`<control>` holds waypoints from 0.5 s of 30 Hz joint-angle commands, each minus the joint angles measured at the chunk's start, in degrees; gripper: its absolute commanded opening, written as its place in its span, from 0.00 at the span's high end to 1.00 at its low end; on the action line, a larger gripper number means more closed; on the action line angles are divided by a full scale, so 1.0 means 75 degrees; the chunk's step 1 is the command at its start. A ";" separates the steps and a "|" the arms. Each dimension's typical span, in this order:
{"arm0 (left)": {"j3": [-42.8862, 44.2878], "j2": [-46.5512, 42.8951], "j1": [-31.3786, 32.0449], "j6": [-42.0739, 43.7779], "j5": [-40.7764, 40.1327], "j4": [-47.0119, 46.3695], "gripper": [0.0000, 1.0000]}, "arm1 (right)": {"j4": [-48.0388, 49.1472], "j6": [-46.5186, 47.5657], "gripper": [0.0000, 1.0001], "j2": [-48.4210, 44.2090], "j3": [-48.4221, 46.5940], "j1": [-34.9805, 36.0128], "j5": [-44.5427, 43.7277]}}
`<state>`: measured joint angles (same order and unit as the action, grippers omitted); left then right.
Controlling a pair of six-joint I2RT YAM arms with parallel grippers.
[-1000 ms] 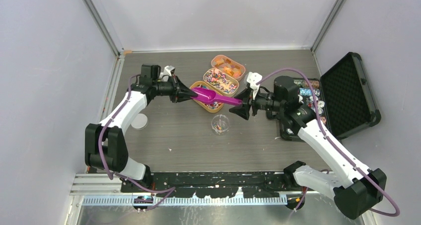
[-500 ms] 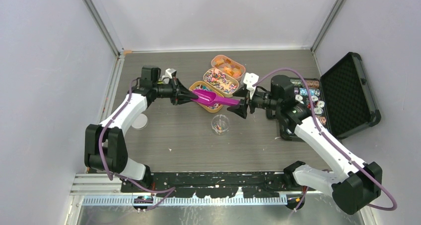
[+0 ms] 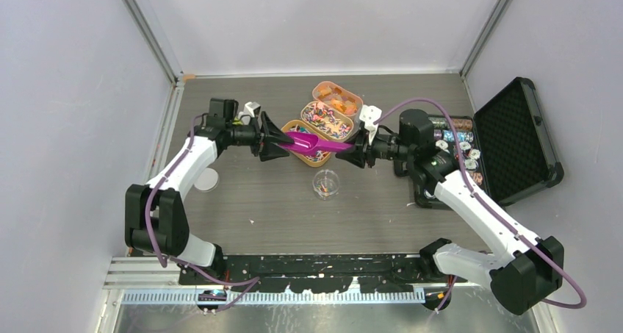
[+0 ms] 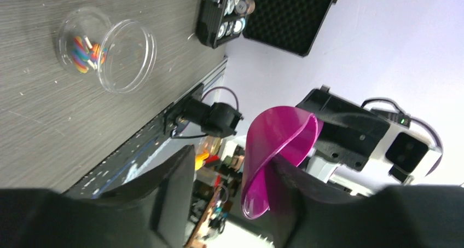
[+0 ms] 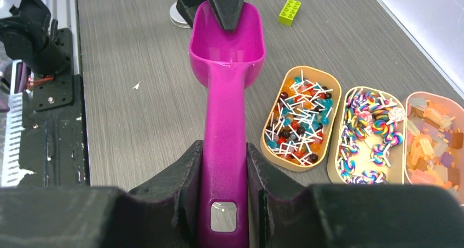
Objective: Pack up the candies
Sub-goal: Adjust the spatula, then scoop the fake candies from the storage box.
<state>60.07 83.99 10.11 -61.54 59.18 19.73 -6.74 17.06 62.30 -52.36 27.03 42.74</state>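
Broadly, the grey tabletop [image 3: 250, 201] fills the top view, and an open black case [image 3: 514, 138] lies at its right edge with poker chips [image 3: 459, 145] in its lower half. The two arms reach inward from the near edge and meet over the middle.

The right gripper [image 5: 224, 155] is pinching the handle of the magenta scoop [image 5: 224, 94], with a finger pressed to each side of it. The scoop is held level above the tabletop, its bowl pointing at the left arm. The left gripper [image 4: 231, 156] stands spread at the bowl's far end. One finger is against the rim, and there is a clear gap to the other.

Three oval trays sit side by side near the far edge. The first tray [image 5: 301, 119] is full of candies [image 5: 300, 122] on white sticks. The second tray [image 5: 366, 133] holds swirled ones, and the third tray [image 5: 432, 144] holds pale orange and pink pieces.

A clear cup [image 3: 325, 184] stands nearer than the scoop, with a few striped candies at its bottom. A round white lid [image 3: 209, 179] lies beside the left arm. A small green brick [image 5: 290, 10] rests apart from the trays.
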 commanded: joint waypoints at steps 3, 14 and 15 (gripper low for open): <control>0.1792 0.0181 -0.0078 0.2251 -0.1234 0.2294 0.27 | -0.0068 -0.0741 1.00 -0.0013 -0.0958 0.0004 -0.0951; 0.3955 0.1677 -0.0281 0.3347 -0.3488 0.2875 0.21 | -0.3487 0.0528 1.00 0.1538 -0.2974 -0.0026 -0.3401; 0.4097 0.1891 -0.0281 0.3402 -0.3594 0.2735 0.22 | -0.3852 0.0607 1.00 0.1855 -0.3260 -0.0021 -0.3632</control>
<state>85.67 93.14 8.32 -41.21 39.70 38.81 -23.77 18.09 70.50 -69.14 27.03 24.80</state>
